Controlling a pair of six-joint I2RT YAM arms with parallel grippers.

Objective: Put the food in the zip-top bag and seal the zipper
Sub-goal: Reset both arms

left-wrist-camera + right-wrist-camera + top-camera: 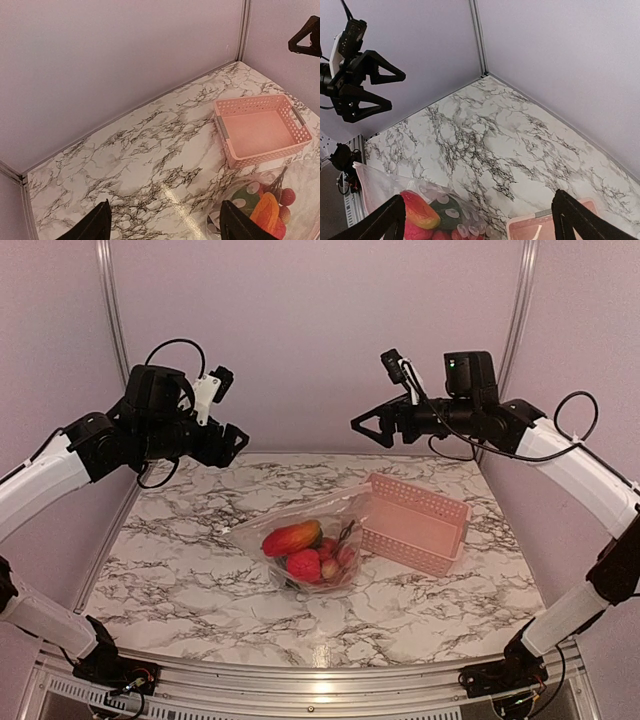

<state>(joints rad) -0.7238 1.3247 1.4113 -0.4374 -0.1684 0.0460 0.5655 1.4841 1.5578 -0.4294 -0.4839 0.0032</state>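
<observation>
The zip-top bag (300, 545) lay flat on the marble-patterned counter (180, 540), just beside the pink slotted basket (415, 520) on the end of it that faced the left arm. One corner of the film reached that end of the basket. It was a clear, crinkled pouch that caught the light. Through it showed an orange-red mango-shaped piece (291, 537), a red-pink berry (304, 565) on the side away from the basket's far wall, and, in the left wrist view, a round green piece (243, 195). The basket itself held nothing.

The bag looked thin, light and slippery, likely to crumple or slide under a push. The loose toys inside would probably roll and shift the weight if it were lifted by the belly. The sounder hold seemed to be the mouth edge, pinched at one corner while the other arm pressed along the strip. The zipper could not be made out, nor whether it was closed.

The left gripper (238, 443) hung high above the counter, well apart from the basket on the bag's side, its jaws spread wide and holding nothing. The right gripper (366, 432) hung above the basket's far wall, jaws likewise parted and empty.
</observation>
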